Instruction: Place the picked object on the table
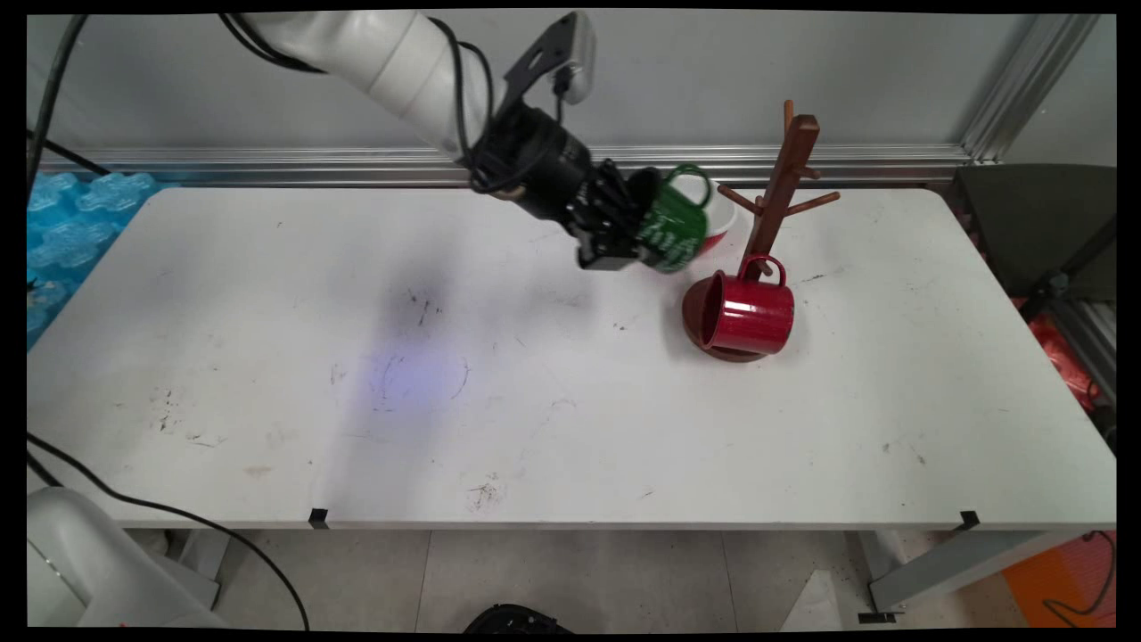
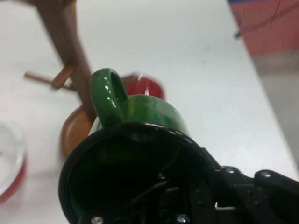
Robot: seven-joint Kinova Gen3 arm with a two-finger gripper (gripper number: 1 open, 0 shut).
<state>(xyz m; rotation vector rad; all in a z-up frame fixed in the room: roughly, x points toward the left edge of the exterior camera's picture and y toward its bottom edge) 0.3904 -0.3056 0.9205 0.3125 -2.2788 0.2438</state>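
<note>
red mug [image 1: 749, 312] hanging on wooden mug tree [image 1: 784, 169] | red-and-white bowl [image 1: 724, 223] just beside tree | white table [image 1: 357, 374]

Green mug [image 1: 670, 225] covers most of the red-and-white bowl [image 1: 720, 225]. Mug tree [image 2: 65, 42] top cut off, hand view's upper left. Red mug [image 2: 145, 87] mostly hidden there.

Wooden mug tree [image 1: 778, 192] and red mug [image 1: 747, 312] block right — left open.

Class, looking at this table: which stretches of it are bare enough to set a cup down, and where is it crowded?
Bare: the table's whole left half and the near strip along its front edge; also the right end beyond the red mug. Crowded: the far middle, where the gripper holds the green mug beside the wooden mug tree, with a red-and-white bowl behind.
</note>
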